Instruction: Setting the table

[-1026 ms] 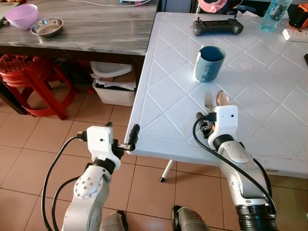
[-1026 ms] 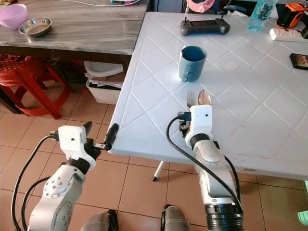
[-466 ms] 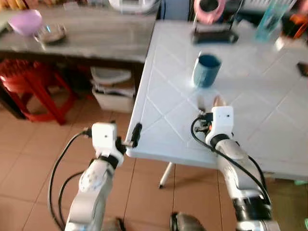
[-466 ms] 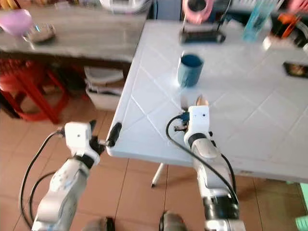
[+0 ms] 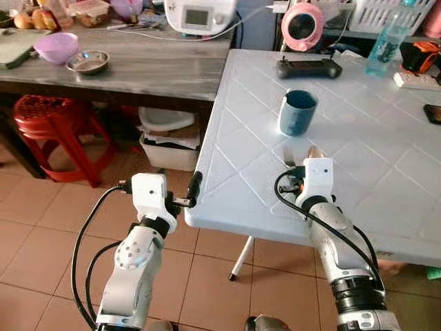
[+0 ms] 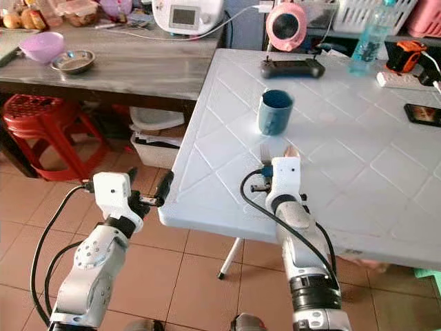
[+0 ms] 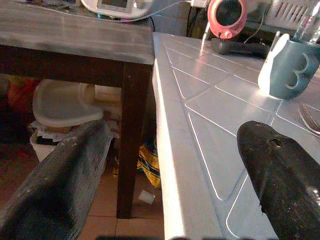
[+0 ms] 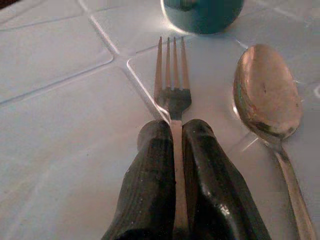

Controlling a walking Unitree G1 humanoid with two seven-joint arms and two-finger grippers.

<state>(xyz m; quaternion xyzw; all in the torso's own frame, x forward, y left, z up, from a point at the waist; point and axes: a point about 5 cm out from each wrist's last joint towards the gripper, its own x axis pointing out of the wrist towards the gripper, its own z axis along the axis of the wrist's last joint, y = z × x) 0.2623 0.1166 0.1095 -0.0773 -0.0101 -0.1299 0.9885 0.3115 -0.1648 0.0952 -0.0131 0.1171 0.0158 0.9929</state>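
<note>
While the fork [image 8: 172,100] is pinched by its thin handle between the two black fingers [image 8: 150,185] of the right gripper [image 8: 174,150], its tines are kept clear of the white table [image 5: 358,172], pointing toward the blue mug [image 5: 297,112]. The grip looks to be taken high on the handle so that the fork can be laid straight beside the spoon [image 8: 267,100], which lies just beside it on the side away from the table's near corner, parallel and a little apart. A place setting seems to be taking shape just short of the mug, with moving the held fork left, away from the spoon, judged as the step in hand.

The left gripper [image 7: 165,175] is held with its fingers spread and nothing between them, hovering at the table's near corner, one finger over the floor and one over the tabletop; it is probably parked there out of the way.

Both utensils are of polished metal, the spoon's oval bowl catching a warm reflection. The tabletop is smooth moulded plastic, embossed with a diamond pattern of shallow grooves. The mug is a matte cylinder with a looped handle. The fingers are seen to be rubbery and finely speckled.
</note>
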